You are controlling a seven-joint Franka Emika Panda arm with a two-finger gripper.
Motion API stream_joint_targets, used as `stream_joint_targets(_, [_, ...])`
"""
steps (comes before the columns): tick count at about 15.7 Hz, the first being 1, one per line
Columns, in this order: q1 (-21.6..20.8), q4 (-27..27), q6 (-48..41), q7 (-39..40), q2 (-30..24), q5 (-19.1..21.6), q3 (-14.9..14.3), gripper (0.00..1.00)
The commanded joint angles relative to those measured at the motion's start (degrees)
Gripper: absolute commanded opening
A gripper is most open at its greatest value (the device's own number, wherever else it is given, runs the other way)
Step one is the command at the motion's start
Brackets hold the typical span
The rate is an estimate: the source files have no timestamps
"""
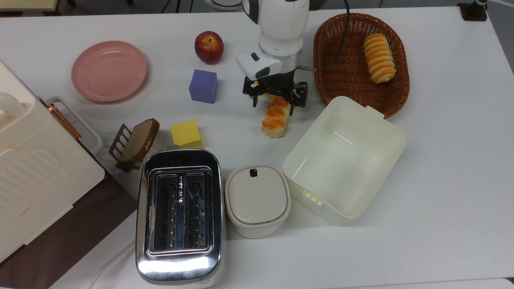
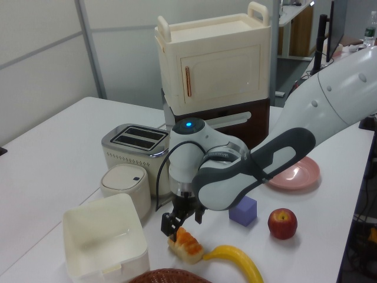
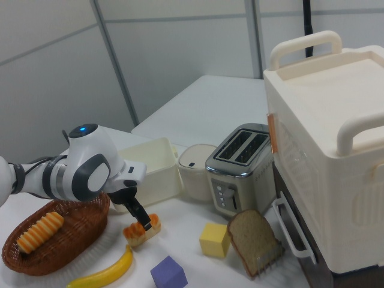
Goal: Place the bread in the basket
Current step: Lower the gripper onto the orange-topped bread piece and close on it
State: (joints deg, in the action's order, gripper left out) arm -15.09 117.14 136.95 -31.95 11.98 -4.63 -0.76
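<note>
Two fingers of the gripper stand spread astride the upper end of the bread, which lies on the table at seven o'clock from the basket. The bun looks light and squashy; a gentle pinch across its pale sides should suit it.
</note>
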Motion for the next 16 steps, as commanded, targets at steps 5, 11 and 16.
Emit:
stream_joint_targets(5, [-3.8, -1.3, 1.6, -0.7, 2.8, -2.1, -2.8, 1.0])
stream_joint_targets(11, [-4.6, -1.5, 1.6, -0.7, 3.8, -3.5, -3.5, 1.0])
stream_joint_targets(16, [-4.6, -1.7, 1.6, -1.4, 4.4, -6.7, -3.5, 0.33])
